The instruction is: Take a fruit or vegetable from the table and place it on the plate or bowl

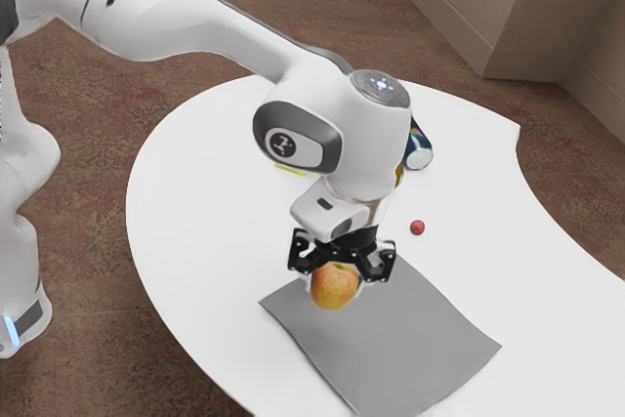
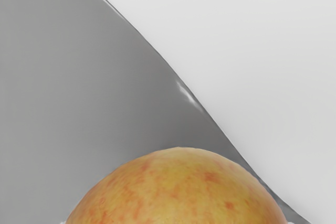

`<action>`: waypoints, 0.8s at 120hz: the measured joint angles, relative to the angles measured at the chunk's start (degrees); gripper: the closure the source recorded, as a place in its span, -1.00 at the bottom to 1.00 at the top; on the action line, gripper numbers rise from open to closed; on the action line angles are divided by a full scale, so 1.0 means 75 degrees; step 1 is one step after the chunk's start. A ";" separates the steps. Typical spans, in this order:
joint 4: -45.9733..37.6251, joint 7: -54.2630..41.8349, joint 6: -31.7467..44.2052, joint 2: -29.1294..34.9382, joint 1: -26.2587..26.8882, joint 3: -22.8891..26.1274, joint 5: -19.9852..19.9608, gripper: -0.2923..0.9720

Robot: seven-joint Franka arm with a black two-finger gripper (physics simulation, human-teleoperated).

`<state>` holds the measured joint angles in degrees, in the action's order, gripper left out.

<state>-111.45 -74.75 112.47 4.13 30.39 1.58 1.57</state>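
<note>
Gripper (image 1: 342,273) clamped on yellow-red apple (image 1: 333,290), fingers spread wide against its two sides.
Apple hangs over grey square plate (image 1: 410,349), near its corner; small red fruit (image 1: 418,228) lies beyond plate.

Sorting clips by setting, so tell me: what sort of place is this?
Likely a simulated indoor room: brown carpet, a beige cabinet at the back, and a white curved table.

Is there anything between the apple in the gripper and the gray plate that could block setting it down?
Nothing visible does. The gripper is shut on the apple, which hangs over the gray plate near its edge, and the plate's surface there is bare. The small red fruit lies apart on the white table.
</note>
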 joint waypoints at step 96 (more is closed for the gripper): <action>0.0865 0.0337 0.0325 -0.1295 -0.0588 0.0000 0.0019 -0.48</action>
<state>-104.97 -72.23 114.91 -5.58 25.98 1.58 1.71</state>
